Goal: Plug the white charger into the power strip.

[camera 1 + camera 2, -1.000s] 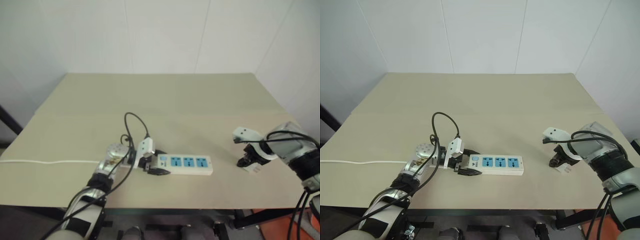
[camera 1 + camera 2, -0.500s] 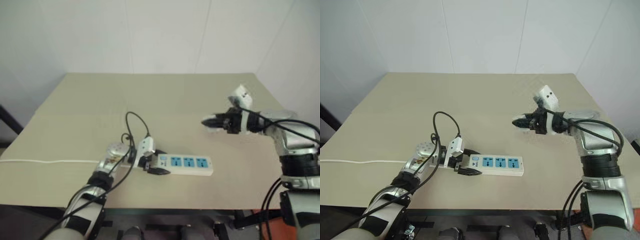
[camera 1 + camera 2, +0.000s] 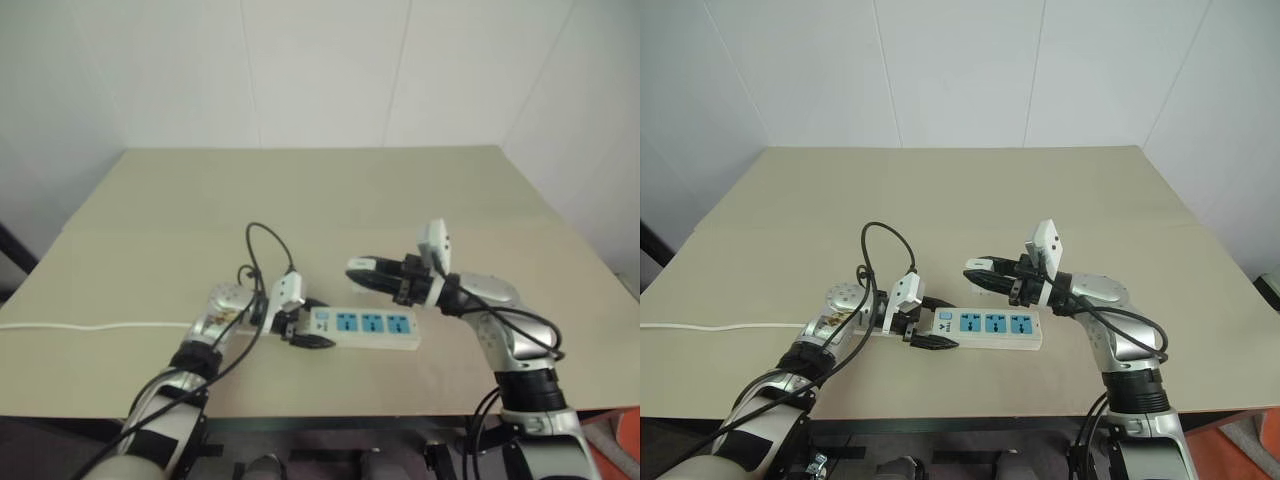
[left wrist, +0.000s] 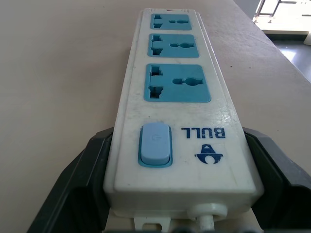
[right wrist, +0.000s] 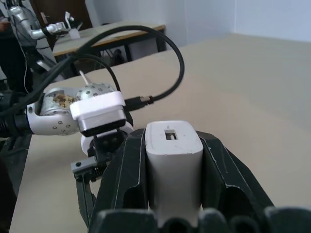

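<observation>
The left tool (image 3: 930,340) is clamping the switch end of the power strip (image 3: 990,327), which is lying flat with its long axis running away from that tool along the near table (image 3: 970,190) edge. The right tool (image 3: 978,272) is gripping the white charger (image 5: 173,162), hovering above the strip, apparently pointing level toward the left tool; open table is lying beyond both.

Even, diffuse light fills the room, with hard glare only beyond the table in the left wrist view. The left eye view is soft and hazy; the right eye view is crisper. The flat beige tabletop (image 3: 970,190) carries only faint, soft shadows. In the left wrist view the long white plastic power strip (image 4: 177,121) blurs toward its far end.
</observation>
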Tool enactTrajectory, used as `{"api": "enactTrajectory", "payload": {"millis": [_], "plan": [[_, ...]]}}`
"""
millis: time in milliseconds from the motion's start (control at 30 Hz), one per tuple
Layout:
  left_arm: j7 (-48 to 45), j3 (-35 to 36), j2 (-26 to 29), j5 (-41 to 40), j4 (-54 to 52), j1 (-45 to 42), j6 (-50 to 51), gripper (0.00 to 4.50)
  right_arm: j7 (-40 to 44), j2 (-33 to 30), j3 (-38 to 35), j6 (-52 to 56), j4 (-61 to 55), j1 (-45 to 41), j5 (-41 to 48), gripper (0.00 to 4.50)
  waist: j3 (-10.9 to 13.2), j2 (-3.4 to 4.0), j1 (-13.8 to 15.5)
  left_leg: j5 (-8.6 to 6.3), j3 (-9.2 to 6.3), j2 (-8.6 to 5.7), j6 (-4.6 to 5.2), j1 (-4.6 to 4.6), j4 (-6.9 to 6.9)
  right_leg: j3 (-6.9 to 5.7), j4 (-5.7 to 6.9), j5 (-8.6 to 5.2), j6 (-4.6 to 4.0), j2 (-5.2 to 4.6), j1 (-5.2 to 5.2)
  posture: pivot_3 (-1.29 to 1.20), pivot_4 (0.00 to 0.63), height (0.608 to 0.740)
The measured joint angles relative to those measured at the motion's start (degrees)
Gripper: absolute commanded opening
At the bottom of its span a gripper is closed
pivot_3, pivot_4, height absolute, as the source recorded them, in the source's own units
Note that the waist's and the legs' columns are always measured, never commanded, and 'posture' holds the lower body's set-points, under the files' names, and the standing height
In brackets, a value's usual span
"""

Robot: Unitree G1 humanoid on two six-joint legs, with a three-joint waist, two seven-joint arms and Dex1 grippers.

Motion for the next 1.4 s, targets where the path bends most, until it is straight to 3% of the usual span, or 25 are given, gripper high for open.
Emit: {"api": "enactTrajectory", "payload": {"millis": [467, 900, 1400], "plan": [[0.1, -0.4, 0.9, -0.3, -2.6, 1.3, 1.3, 3.29, 3.7, 4.5, 8.8, -13.5, 9.4, 2.0, -4.3, 1.11, 0.0, 0.00, -0.2, 0.00, -0.01, 0.02, 0.00, 0.00, -0.02, 0.00, 0.00, 0.00, -0.01, 0.02, -0.01, 0.00, 0.150, 0.740], [0.8, -0.4, 1.8, -0.6, -5.9, 2.9, 3.4, 3.29, 5.7, 4.1, 9.1, -19.5, 17.4, -1.5, -4.9, 1.11, 0.0, -0.02, -0.3, 0.00, -0.01, 0.05, 0.00, 0.08, -0.05, 0.00, 0.01, 0.00, -0.02, 0.05, 0.03, 0.00, 0.150, 0.740], [1.1, -0.5, 1.9, -0.6, -6.7, 3.4, 3.8, 3.29, 6.2, 3.5, 8.5, -20.0, 17.6, -1.1, -4.2, 1.11, -0.1, -0.07, -0.3, 0.00, -0.01, 0.05, 0.00, 0.10, -0.05, 0.01, 0.01, 0.00, -0.02, 0.05, 0.05, 0.00, 0.150, 0.740]]}}
